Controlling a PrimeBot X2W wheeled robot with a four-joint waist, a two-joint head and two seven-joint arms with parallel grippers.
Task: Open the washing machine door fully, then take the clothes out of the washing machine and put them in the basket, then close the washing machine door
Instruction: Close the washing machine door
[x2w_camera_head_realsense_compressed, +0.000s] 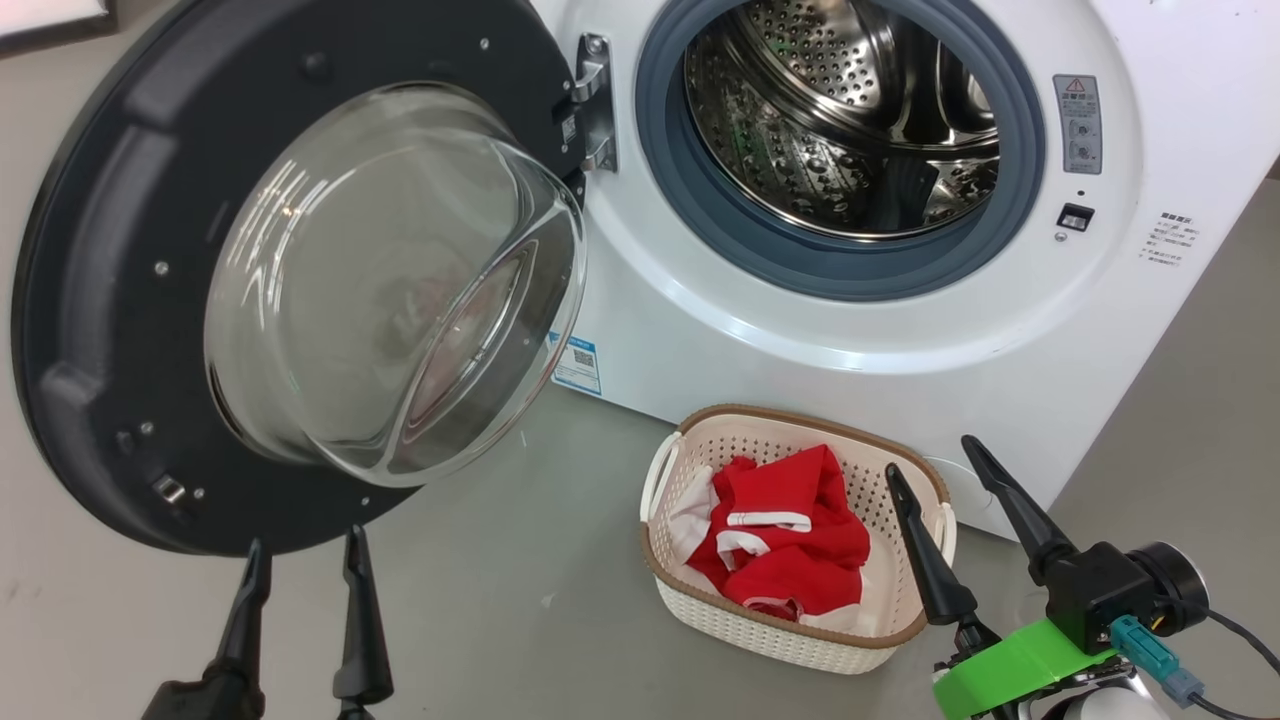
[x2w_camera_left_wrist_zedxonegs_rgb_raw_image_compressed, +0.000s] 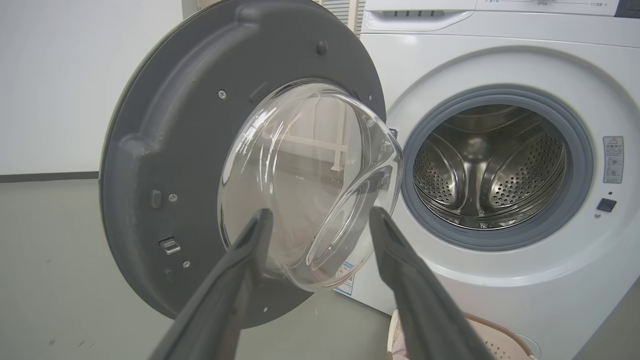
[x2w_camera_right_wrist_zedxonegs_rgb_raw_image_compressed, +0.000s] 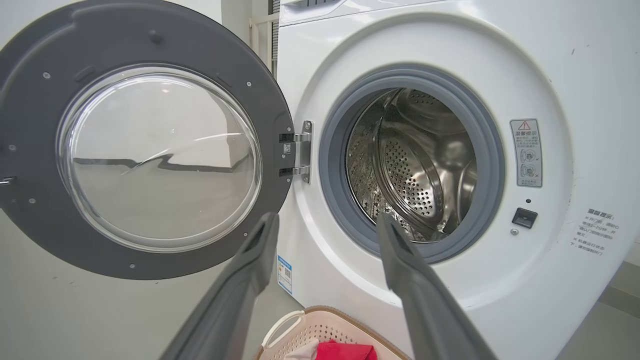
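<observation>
On the floor (x2w_camera_head_realsense_compressed: 500, 580) just in front of the washer (x2w_camera_head_realsense_compressed: 900, 340) sits the basket (x2w_camera_head_realsense_compressed: 790, 645), and the red clothes (x2w_camera_head_realsense_compressed: 790, 540) with white trim lie heaped inside it, below the brown rim. Above and behind it, the washer's grey-blue gasket (x2w_camera_head_realsense_compressed: 760, 255) rings the steel drum (x2w_camera_head_realsense_compressed: 840, 120). The door (x2w_camera_head_realsense_compressed: 110, 300) stands swung wide to the left on its hinge (x2w_camera_head_realsense_compressed: 597, 100), dark inner face and bulging glass bowl (x2w_camera_head_realsense_compressed: 390, 290) turned toward the robot. A blue label (x2w_camera_head_realsense_compressed: 577, 365) shows on the washer front, just beside the bowl's edge. The left gripper (x2w_camera_head_realsense_compressed: 306, 540) hangs below the door's lower rim, fingers spread and grasping nothing. The right gripper (x2w_camera_head_realsense_compressed: 930, 455) is at the basket's right side, fingers likewise apart and bare, the nearer one crossing the basket's right rim in the head view.
</observation>
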